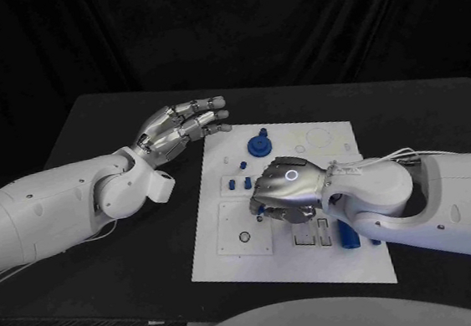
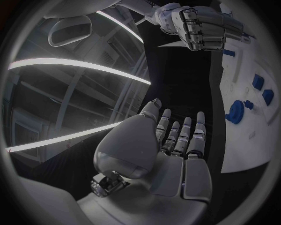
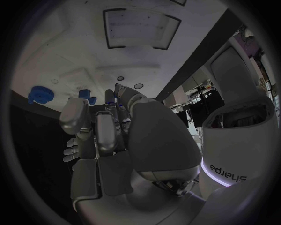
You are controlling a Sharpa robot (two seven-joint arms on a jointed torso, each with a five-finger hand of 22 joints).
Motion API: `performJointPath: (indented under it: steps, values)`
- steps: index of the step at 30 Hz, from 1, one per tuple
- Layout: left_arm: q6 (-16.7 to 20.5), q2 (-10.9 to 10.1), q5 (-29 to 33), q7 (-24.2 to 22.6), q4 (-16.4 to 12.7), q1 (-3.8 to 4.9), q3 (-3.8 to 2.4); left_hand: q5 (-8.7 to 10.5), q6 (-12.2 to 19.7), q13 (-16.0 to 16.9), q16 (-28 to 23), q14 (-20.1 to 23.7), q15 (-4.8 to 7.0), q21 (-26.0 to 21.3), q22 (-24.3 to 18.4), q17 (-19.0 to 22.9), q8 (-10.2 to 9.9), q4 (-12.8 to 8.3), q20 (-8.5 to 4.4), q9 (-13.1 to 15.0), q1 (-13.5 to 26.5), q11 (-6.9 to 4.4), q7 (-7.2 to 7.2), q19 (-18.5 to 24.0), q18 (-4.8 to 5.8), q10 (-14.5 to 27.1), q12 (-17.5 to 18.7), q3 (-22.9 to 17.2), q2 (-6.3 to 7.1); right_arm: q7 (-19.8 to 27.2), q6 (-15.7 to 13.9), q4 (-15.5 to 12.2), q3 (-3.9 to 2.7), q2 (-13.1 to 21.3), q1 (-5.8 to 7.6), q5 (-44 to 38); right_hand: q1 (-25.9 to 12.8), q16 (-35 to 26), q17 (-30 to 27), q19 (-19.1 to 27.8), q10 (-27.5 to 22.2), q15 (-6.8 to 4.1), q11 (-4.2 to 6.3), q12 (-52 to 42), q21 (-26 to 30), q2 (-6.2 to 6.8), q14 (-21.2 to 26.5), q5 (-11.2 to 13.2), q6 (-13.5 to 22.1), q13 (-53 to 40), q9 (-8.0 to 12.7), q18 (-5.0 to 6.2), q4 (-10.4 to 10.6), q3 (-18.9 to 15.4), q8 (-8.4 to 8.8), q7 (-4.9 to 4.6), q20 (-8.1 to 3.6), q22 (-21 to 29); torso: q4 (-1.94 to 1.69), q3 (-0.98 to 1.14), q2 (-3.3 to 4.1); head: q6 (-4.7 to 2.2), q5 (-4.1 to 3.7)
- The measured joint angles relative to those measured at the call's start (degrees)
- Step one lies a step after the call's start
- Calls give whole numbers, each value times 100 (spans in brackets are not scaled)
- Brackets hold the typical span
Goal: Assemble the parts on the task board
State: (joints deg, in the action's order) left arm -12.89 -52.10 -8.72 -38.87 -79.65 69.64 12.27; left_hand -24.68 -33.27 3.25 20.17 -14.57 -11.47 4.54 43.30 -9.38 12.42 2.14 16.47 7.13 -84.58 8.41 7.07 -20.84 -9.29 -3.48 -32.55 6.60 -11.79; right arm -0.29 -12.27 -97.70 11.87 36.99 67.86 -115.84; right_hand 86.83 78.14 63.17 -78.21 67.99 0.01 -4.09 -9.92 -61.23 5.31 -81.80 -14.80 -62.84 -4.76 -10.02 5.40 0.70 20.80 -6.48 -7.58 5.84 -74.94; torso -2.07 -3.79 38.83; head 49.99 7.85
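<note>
The black table (image 1: 118,259) is carrying the white task board (image 1: 233,256), lying flat in the middle. The right hand (image 1: 286,191) is hovering low over the board's centre, fingers curled down toward the surface; I cannot tell whether it is holding anything underneath. The left hand (image 1: 181,125) is floating off the board's far left corner, fingers spread and holding nothing. A round blue part (image 1: 259,144) is standing near the board's far edge, small blue parts (image 1: 234,184) are sitting just left of the right hand, and a long blue part (image 1: 347,234) is lying beside the right wrist.
</note>
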Motion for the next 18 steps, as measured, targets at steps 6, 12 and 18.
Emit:
performJointPath:
  steps: [6, 12, 18]
  values:
    - [-4, 29, 0, 0, 21, -2, 0, 0, 0, 0, 0, 0, 0, 0, 0, 0, 0, -16, 0, 0, 0, 0, 0, 0, 0, 0, 0, -16, 0, 7, 188, -5, 0, -28, 6, -89, 0, 0, -5, 0, 14, 0, 14, 5, 0, 0, 0, 4, 0, 0, 0, 0, -23, 23, 0, 0, 0, 0, -3, 4, -4, 0, -18]
    - [-8, 29, 0, 0, 23, -3, 0, 0, 0, 0, 0, 0, 0, 0, 0, 0, 0, -16, 0, 0, 0, 0, 0, 0, 0, 0, 0, -16, 0, 6, 289, 31, 0, -48, 8, -128, -15, 0, -2, 0, 49, 0, 11, 12, 0, 15, 0, 4, 0, -9, 1, 0, -23, 23, 0, 0, 0, 1, -7, 4, -18, 0, -37]
    - [-13, 29, 0, 0, 24, -4, 0, 0, 0, 0, 0, 0, 0, 0, 1, 0, 0, -16, 0, 1, -23, 0, 0, 0, 0, 0, 0, -16, -22, 4, 323, 64, 0, -73, 9, -147, -22, 0, 9, 0, 50, 0, 10, 12, 0, 22, 0, 13, 0, -9, 2, -1, -24, 24, 28, 0, 0, 1, -11, 5, -12, 0, -51]
